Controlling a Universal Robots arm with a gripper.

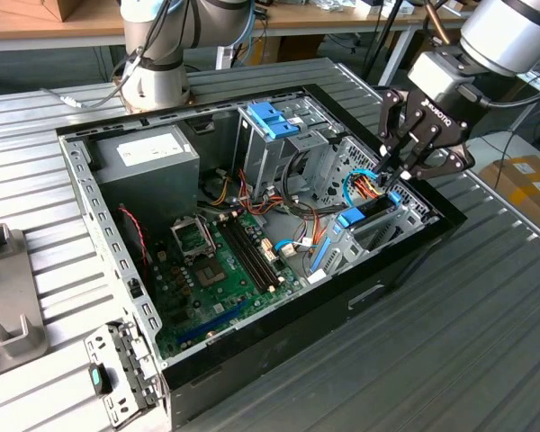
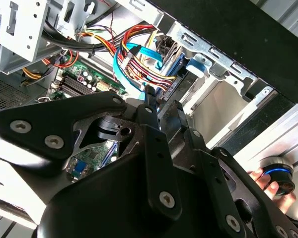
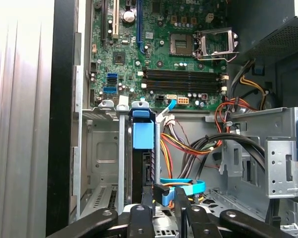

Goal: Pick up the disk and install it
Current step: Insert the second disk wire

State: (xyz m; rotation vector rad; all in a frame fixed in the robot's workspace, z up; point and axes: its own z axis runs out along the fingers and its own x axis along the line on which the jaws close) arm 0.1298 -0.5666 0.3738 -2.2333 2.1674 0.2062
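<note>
gripper (image 3: 164,208): fingers spread a little apart, grasping nothing, low centre of the first wrist view | disk (image 3: 143,163): directly ahead of the fingertips, on edge in the drive bay, blue rail end up, long axis running away | motherboard (image 3: 159,54): beyond, upper frame

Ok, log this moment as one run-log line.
gripper: over the drive bay at the case's corner | disk: on edge in bay slot | contact: cannot tell | case: open
</note>
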